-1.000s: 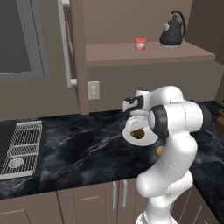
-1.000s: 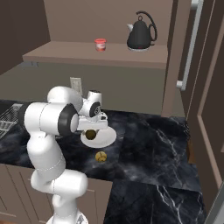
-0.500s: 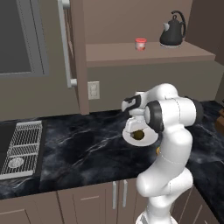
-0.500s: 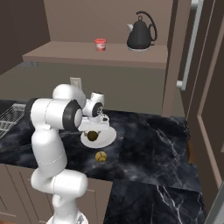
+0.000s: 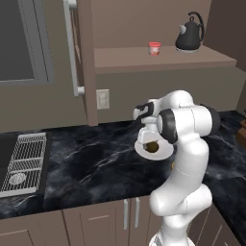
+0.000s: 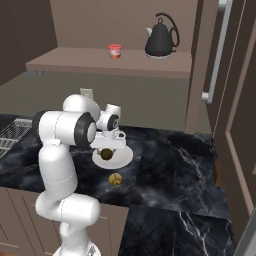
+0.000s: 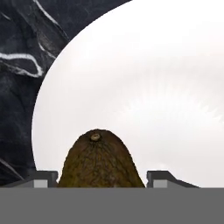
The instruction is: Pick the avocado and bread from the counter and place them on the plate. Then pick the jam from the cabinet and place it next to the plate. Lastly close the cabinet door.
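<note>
The brown avocado (image 7: 101, 162) sits between the fingertips of my gripper (image 7: 103, 177), which is shut on it just above the white plate (image 7: 153, 87). In the base views the gripper (image 5: 151, 139) points down over the plate (image 5: 141, 150) on the black marble counter, with the avocado (image 6: 106, 154) low over the plate's (image 6: 125, 158) middle. The bread (image 6: 115, 179), a small round brown piece, lies on the counter just in front of the plate. The jam (image 5: 154, 48), a red jar, stands on the open cabinet's shelf, to the left of a kettle.
A black kettle (image 5: 190, 33) stands on the shelf to the right of the jam. The cabinet door (image 5: 80, 53) hangs open to the left of the shelf, with a long handle. A stovetop grate (image 5: 21, 158) lies at the counter's left end.
The arm's elbow has shifted a little. The gripper with the avocado has stayed over the plate at about the same spot.
</note>
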Robot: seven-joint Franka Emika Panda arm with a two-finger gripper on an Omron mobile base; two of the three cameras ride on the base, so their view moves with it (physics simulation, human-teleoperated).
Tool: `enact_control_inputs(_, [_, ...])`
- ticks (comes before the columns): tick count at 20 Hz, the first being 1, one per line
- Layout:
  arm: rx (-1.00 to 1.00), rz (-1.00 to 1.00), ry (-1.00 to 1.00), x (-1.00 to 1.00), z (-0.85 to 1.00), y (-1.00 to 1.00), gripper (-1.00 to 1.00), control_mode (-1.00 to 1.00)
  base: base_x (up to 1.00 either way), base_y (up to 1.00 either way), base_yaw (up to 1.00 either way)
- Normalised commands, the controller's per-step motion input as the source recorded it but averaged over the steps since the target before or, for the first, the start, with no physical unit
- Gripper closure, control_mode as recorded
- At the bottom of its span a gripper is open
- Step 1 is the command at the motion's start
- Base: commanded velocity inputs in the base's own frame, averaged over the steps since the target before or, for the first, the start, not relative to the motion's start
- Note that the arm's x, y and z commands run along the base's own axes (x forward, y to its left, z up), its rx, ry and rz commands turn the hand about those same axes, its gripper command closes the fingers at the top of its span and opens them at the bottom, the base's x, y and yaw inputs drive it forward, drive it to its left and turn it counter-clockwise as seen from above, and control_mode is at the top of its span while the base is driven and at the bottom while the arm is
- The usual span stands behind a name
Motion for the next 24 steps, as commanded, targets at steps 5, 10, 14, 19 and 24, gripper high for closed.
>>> enact_control_inputs(5, [0.04,0.00,0.00,0.00,0.03,-0.03,-1.00,-1.00,0.00,0.00,0.00])
enact_control_inputs(10, [0.06,0.00,0.00,0.00,0.20,0.00,-1.00,-1.00,0.00,0.00,0.00])
enact_control_inputs(14, [0.03,0.00,0.00,-0.03,0.27,0.00,-1.00,-1.00,0.00,0.00,0.00])
enact_control_inputs(19, [0.04,0.00,-0.01,-0.20,0.39,0.00,-1.00,-1.00,0.00,0.00,0.00])
enact_control_inputs(24, [0.02,0.00,-0.05,-0.44,0.39,-0.06,-1.00,-1.00,0.00,0.00,0.00])
